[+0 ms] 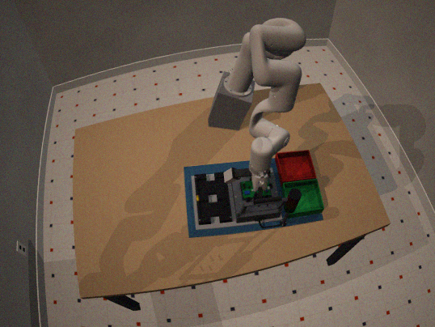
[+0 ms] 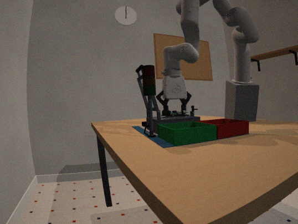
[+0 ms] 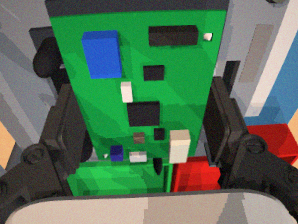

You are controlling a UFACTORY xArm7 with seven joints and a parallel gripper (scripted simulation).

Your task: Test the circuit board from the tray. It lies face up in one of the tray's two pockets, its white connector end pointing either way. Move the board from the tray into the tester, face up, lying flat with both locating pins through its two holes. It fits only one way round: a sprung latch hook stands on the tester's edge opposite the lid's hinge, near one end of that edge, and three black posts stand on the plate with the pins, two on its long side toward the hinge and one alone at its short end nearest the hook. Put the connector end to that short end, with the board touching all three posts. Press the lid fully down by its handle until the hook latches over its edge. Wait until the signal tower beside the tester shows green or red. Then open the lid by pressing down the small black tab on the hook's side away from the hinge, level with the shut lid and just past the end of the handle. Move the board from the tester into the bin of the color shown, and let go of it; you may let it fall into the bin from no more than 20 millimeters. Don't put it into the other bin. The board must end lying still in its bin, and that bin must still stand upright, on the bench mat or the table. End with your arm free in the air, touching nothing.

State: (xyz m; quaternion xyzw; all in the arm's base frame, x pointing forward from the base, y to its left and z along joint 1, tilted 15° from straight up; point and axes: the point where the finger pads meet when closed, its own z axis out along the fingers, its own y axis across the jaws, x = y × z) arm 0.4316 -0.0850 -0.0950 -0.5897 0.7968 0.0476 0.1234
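The green circuit board (image 1: pixel 245 185) (image 3: pixel 115 110) is face up over the tester plate. White dots, which look like pin tips, show at two opposite corners. One black post (image 3: pixel 158 165) stands at the board's bin-side end, beside its off-white block (image 3: pixel 179 146). My gripper (image 1: pixel 260 197) (image 2: pixel 175 113) (image 3: pixel 143 97) points down and is shut on the board, with its fingers against the two long edges. Whether the board lies fully flat cannot be told. The tester (image 2: pixel 177 118) has its lid (image 2: pixel 140 83) raised. The signal tower (image 1: pixel 293 197) (image 2: pixel 149 80) looks unlit.
The dark tray (image 1: pixel 221 187) is on the side away from the bins. The green bin (image 1: pixel 313 198) (image 2: pixel 188 136) and red bin (image 1: pixel 295 166) (image 2: pixel 233 128) stand upright side by side. The raised lid and tower stand close to my gripper. The blue mat (image 1: pixel 192 232) lies under the tester.
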